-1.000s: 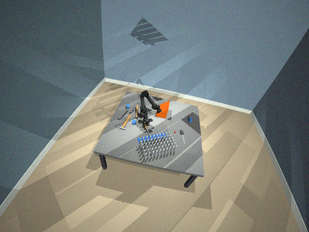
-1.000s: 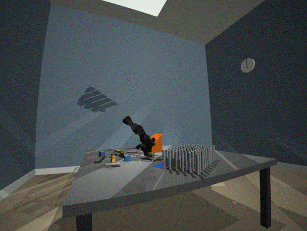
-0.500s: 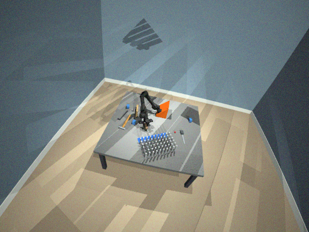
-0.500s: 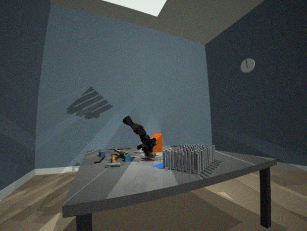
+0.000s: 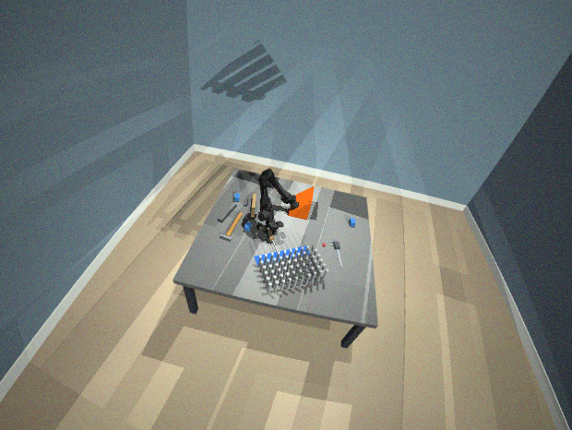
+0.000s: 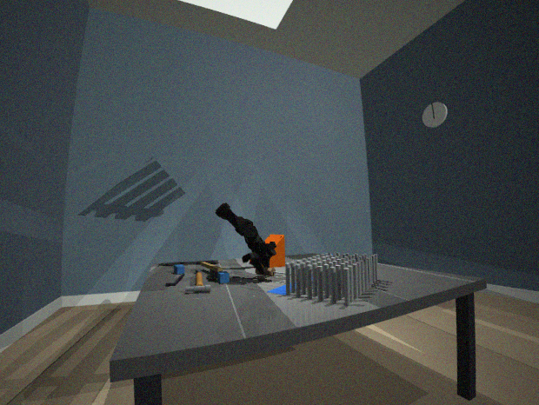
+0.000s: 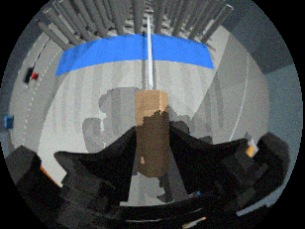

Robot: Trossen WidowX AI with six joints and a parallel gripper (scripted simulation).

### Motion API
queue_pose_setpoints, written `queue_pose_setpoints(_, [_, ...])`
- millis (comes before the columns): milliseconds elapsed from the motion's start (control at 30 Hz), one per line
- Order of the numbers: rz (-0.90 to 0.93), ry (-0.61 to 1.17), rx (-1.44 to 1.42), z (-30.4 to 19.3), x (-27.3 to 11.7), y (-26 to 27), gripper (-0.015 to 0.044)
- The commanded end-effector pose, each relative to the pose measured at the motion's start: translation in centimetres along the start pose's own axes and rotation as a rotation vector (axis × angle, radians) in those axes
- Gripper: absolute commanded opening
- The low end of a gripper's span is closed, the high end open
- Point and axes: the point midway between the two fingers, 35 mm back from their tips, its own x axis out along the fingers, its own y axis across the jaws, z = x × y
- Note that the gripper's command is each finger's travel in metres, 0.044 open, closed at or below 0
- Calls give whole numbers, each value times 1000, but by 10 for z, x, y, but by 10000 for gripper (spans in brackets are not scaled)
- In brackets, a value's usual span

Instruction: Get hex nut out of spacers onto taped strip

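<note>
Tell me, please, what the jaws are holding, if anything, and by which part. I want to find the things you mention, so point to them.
A thin-shafted metal tool, held by its wooden handle (image 5: pixel 271 238) (image 6: pixel 270 271) (image 7: pixel 152 129); its shaft (image 7: pixel 150 58) points toward the standing metal spacers.
</note>
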Motion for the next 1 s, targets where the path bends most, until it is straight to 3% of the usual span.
queue_pose_setpoints(0, [-4,-1,4,4,1,-1,0])
queue_pose_setpoints(967, [-5,-2,5,20,9,-2,0])
